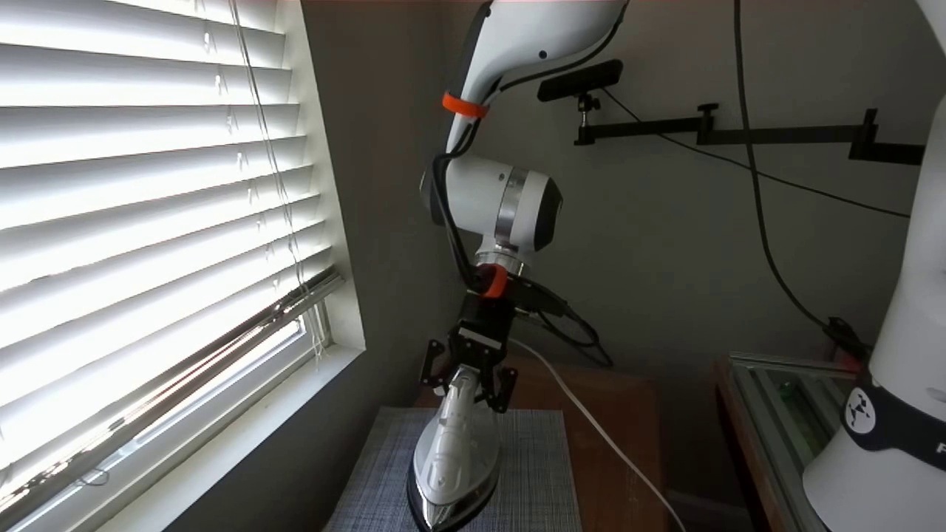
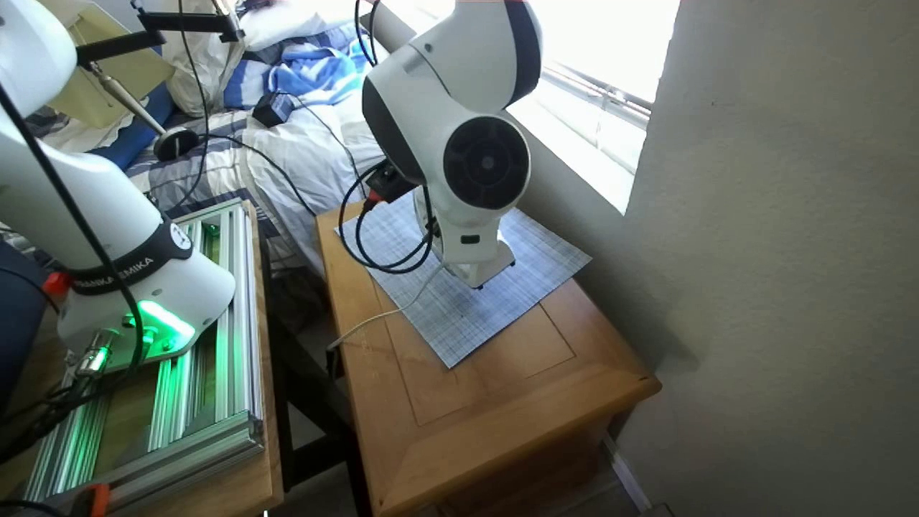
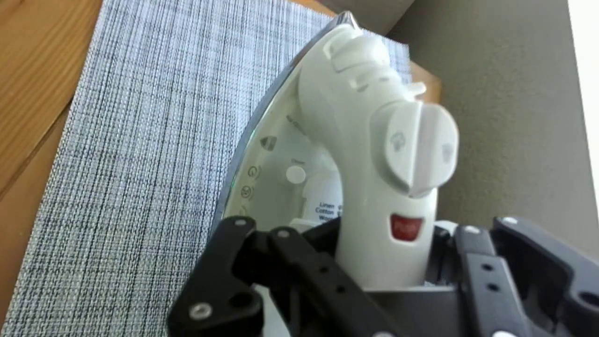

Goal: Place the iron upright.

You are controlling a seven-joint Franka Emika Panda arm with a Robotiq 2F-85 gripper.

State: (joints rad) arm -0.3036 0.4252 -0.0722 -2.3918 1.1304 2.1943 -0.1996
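Note:
The white iron (image 1: 452,458) is over the grey woven mat (image 1: 536,473), soleplate side down, with its nose toward the camera in an exterior view. I cannot tell whether the whole soleplate touches the mat. In the wrist view the iron's handle (image 3: 374,187) runs between the fingers of my gripper (image 3: 383,243). My gripper (image 1: 467,388) comes down from above, one finger on each side of the handle. The fingertips are partly hidden by the handle, so firm contact is unclear. In an exterior view the arm hides most of the iron; its white heel (image 2: 492,269) shows.
The mat lies on a wooden table (image 2: 488,409) near a wall and a window with blinds (image 1: 148,185). The white cord (image 1: 591,421) trails from the iron across the table. The robot base (image 2: 151,287) stands on a separate bench. A bed (image 2: 287,158) is behind.

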